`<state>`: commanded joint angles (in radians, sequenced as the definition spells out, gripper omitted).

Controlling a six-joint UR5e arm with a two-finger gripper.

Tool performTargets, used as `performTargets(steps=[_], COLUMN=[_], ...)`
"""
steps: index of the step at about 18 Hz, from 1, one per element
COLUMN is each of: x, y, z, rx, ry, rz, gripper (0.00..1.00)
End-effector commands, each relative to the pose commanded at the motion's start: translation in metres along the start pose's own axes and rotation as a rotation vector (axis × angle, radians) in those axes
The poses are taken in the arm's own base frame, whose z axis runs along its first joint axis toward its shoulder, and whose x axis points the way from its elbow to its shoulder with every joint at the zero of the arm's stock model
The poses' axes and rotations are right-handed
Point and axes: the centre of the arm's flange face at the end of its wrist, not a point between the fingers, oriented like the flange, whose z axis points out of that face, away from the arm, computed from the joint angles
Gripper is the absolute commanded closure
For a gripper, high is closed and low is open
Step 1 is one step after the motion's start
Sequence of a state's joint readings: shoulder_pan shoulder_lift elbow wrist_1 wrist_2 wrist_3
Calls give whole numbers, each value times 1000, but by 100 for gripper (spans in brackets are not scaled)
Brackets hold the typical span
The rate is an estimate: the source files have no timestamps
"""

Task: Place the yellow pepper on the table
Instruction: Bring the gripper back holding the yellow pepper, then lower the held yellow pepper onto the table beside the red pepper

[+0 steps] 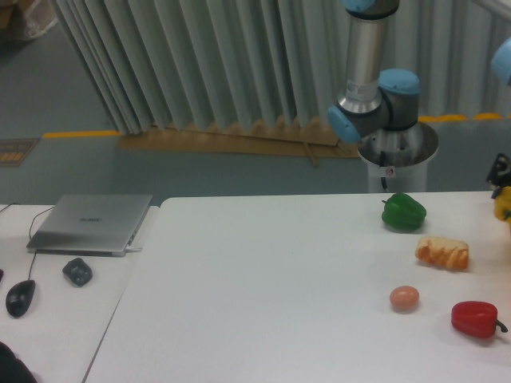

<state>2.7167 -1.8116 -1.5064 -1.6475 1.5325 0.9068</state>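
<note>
Barely in view at the right edge: yellow pepper (504, 204), only a sliver of glossy yellow, cut by the frame, so long axis and stem direction cannot be told. Directly above it, touching or nearly so, dark gripper (501, 171), also cropped; fingers not clearly seen, cannot tell whether clamped on the pepper or apart. Seems to sit above the far right corner of the table (263, 303), contact with the surface not discernible.

On the white matte tabletop, right side: green pepper (403, 212) farthest back, lying with stem toward the left; small bread roll (442, 253) just in front of it; egg (404, 298) nearer the camera; red pepper (475, 318) beside the egg to the right, stem pointing right.

Faint mark on the closed laptop (92, 223) lid, unreadable. Small label on the arm's base (397, 155), too small to read. Adjoining paler desk (56, 319) at left with two dark mice.

Behind: pleated grey curtain (200, 64), grey floor with yellow line (84, 133), flat brown cardboard along the curtain foot.
</note>
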Motion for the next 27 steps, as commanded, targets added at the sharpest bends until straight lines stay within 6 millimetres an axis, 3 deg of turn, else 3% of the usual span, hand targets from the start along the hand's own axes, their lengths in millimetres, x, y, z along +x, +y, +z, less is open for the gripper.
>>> performTargets(steps=[5,7,8,14,19,20,23,27], x=[17,26,29,45,47,45,52,52], y=[-22,-41,-48,-85,-97,-101,-111,-110], z=[-10,-6,-4,11,8,13,53,60], rx=[80,94,100,124,153,160,81,69], ry=[25,-1,-16,-65,-150,-152,-119,-110], rz=[-72,-97,-116,-108,-120,-118,-98,-99], gripper=[32,32,38,38,36,36,36,36])
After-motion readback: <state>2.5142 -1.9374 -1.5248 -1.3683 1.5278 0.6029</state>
